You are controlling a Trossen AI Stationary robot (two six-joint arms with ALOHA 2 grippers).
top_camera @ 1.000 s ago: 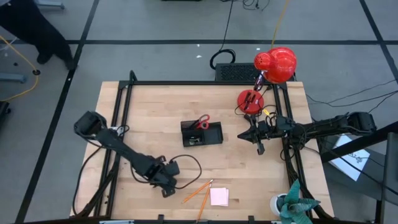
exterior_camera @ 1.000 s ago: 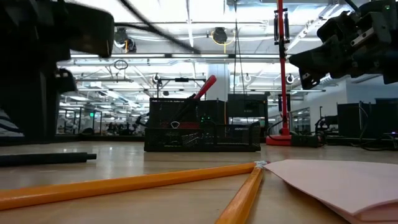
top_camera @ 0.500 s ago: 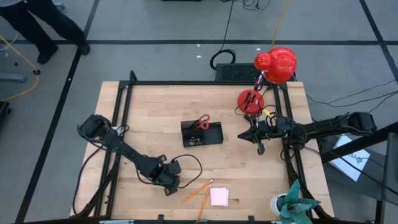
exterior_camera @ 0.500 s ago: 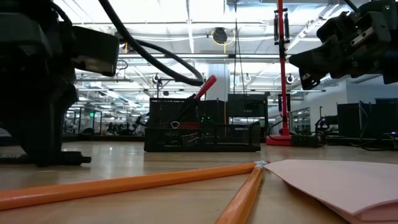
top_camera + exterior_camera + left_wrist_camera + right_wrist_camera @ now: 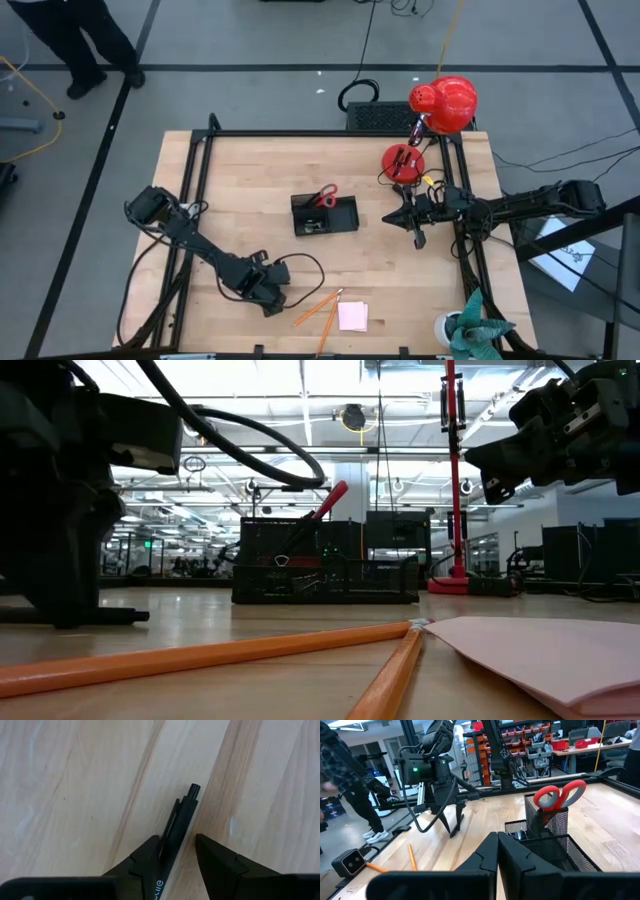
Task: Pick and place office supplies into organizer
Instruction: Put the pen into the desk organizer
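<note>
Pale, smooth wood table (image 5: 75, 780) with fine grain; matt black plastic pen (image 5: 176, 832) between the left gripper's (image 5: 177, 851) matt fingers; black wire-mesh metal organizer (image 5: 555, 847); glossy red plastic scissors (image 5: 559, 795) handles; pink paper pad (image 5: 545, 650)

Black mesh organizer (image 5: 324, 215) stands mid-table, red scissors (image 5: 325, 196) upright in its taller section. 2 orange pencils (image 5: 320, 310) lie beside the pink pad (image 5: 352, 316). A black pen (image 5: 175, 835) lies flat.

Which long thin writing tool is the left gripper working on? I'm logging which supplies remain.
The black pen, lying between the left gripper fingers; the two orange pencils lie apart beside the pink pad.
</note>
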